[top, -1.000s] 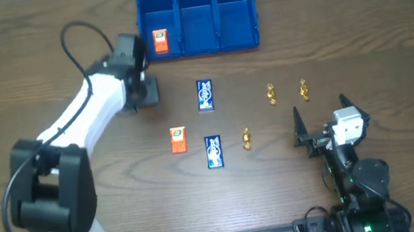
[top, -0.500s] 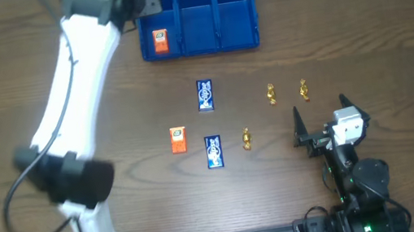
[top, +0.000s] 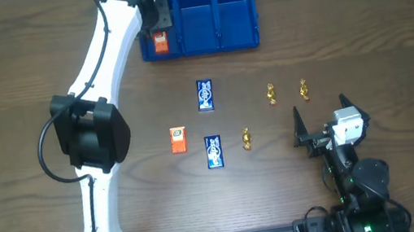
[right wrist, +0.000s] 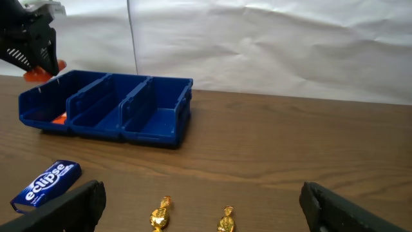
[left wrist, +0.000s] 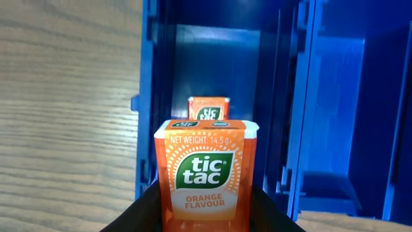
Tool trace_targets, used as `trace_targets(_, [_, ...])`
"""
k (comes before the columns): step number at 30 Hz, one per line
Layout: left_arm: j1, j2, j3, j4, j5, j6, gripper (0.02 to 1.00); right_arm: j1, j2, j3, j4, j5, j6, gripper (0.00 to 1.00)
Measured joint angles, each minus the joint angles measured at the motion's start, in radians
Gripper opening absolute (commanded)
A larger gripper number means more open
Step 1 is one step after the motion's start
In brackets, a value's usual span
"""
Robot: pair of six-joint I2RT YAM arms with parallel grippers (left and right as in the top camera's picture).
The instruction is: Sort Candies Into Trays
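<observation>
Elsewhere, blue packs point(top: 205, 95) (gold candies point(top: 271, 94) beside)

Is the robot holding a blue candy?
No, the left gripper is shut on an orange box.

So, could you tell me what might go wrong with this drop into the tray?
1. The left gripper holds an orange box above the left compartment, where a second orange box already lies; it may land on that and tip.
2. The compartment is narrow: released off-centre, the box could catch the blue tray's outer wall and fall onto the table.
</observation>
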Motion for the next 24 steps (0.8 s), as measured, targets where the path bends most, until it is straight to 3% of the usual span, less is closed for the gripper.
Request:
trace_targets(8, [0.002, 0.000, 0.000, 0.014, 0.006, 0.000, 0.367, 0.000, 0.000, 0.000, 0.000, 0.000, 0.000, 0.998])
trace_targets(9, [0.002, 0.000, 0.000, 0.018, 0.006, 0.000, 0.478, 0.000, 0.000, 0.000, 0.000, 0.000, 0.000, 0.998])
trace_targets(10, [0.002, 0.000, 0.000, 0.020, 0.006, 0.000, 0.649, 0.000, 0.000, 0.000, 0.000, 0.000, 0.000, 0.996])
trace_targets(13, [0.002, 0.000, 0.000, 0.020, 0.006, 0.002, 0.890, 0.000, 0.000, 0.000, 0.000, 0.000, 0.000, 0.998])
trace_targets(14, [0.002, 0.000, 0.000, 0.021, 0.006, 0.005, 0.919, 0.000, 0.000, 0.000, 0.000, 0.000, 0.000, 0.998])
trace_targets(24, [-0.005, -0.114, -0.088, 0.060, 0.005, -0.003, 0.998, 0.000, 0.000, 0.000, 0.000, 0.000, 0.000, 0.998])
